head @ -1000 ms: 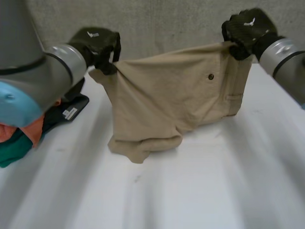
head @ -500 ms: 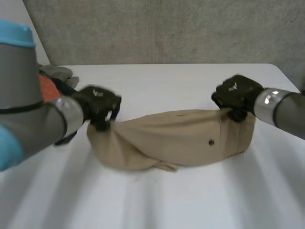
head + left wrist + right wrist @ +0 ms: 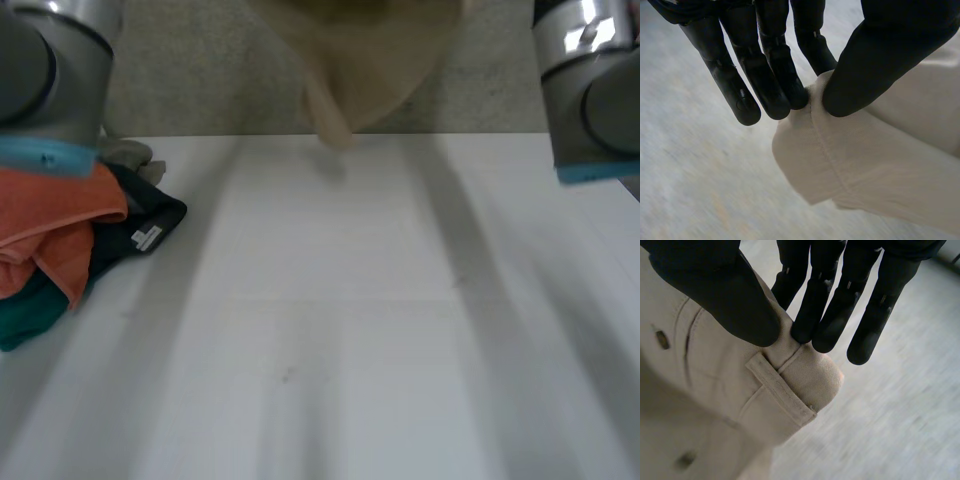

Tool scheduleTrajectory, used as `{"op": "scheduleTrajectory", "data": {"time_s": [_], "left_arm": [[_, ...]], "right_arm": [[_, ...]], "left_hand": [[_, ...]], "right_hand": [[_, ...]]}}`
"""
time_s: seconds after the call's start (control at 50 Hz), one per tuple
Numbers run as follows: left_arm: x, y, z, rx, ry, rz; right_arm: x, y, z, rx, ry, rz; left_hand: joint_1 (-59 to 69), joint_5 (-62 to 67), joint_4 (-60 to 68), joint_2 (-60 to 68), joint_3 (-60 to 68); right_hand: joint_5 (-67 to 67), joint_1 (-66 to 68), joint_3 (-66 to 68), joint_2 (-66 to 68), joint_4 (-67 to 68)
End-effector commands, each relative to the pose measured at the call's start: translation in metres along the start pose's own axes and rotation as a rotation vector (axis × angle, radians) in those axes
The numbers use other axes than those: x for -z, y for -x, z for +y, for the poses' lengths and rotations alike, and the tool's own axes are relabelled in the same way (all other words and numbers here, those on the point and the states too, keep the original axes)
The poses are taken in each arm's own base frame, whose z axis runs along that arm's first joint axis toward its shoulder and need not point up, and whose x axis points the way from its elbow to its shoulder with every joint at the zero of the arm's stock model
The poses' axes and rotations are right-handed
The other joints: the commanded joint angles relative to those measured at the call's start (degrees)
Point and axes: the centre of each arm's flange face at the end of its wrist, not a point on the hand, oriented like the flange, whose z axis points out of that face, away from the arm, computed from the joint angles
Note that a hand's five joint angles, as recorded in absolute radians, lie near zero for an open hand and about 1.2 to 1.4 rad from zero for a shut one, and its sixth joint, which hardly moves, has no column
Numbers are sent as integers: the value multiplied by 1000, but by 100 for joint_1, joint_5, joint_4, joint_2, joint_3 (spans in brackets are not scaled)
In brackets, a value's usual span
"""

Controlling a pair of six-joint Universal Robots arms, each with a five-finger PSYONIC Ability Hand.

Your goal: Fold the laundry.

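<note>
Pinching beige shorts point(image 3: 880, 165) edge, L hand point(image 3: 890, 55), R hand point(image 3: 705, 285) on waistband, thumb-to-fingers

White table point(image 3: 330, 330), smooth and matte, spanning the whole width seen from above. A few faint specks and scuffs on its top. Beyond its straight far edge, a rough grey wall point(image 3: 200, 90), mottled like bare concrete, rising out of sight. Soft, even indoor light over tabletop and wall alike.
</note>
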Motion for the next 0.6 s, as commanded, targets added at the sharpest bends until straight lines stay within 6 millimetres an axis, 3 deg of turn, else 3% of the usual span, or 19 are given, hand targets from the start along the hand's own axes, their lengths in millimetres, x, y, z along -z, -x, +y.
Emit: {"op": "scheduleTrajectory", "data": {"time_s": [0.02, 0.08, 0.1, 0.16, 0.18, 0.24, 0.36, 0.5, 0.6], "left_arm": [[50, -29, 66, 31, 239, 159], [74, -41, 95, 45, 339, 218], [91, -47, 115, 52, 412, 244], [118, -54, 138, 49, 518, 271], [135, -58, 150, 35, 585, 294], [167, -64, 158, -8, 706, 348], [199, -62, 133, -72, 853, 410], [233, -55, 86, -116, 1017, 464], [283, -56, 52, -124, 1281, 623]], "right_arm": [[59, 35, 52, -2, 308, -145], [84, 48, 68, 14, 399, -198], [100, 56, 78, 30, 457, -234], [124, 67, 93, 60, 542, -290], [139, 72, 100, 79, 602, -329], [166, 77, 106, 92, 718, -412], [191, 73, 96, 50, 882, -507], [217, 60, 53, 22, 1058, -655], [252, 49, 13, 64, 1235, -855]], "left_hand": [[1400, 1210, 1114, 1137, 1185], [1400, 1210, 1114, 1137, 1185], [1400, 1210, 1114, 1137, 1185], [1400, 1210, 1114, 1137, 1185], [1400, 1210, 1114, 1137, 1185], [1400, 1210, 1114, 1137, 1185], [1400, 1210, 1114, 1137, 1185], [1400, 1210, 1114, 1137, 1185], [1400, 1210, 1114, 1137, 1185]], "right_hand": [[1182, 1632, 1166, 1185, 1138], [1182, 1632, 1166, 1185, 1138], [1182, 1632, 1166, 1185, 1138], [1182, 1632, 1166, 1185, 1138], [1182, 1632, 1166, 1185, 1138], [1182, 1632, 1166, 1185, 1138], [1182, 1632, 1166, 1185, 1138], [1182, 1632, 1166, 1185, 1138], [1182, 1632, 1166, 1185, 1138]]}}
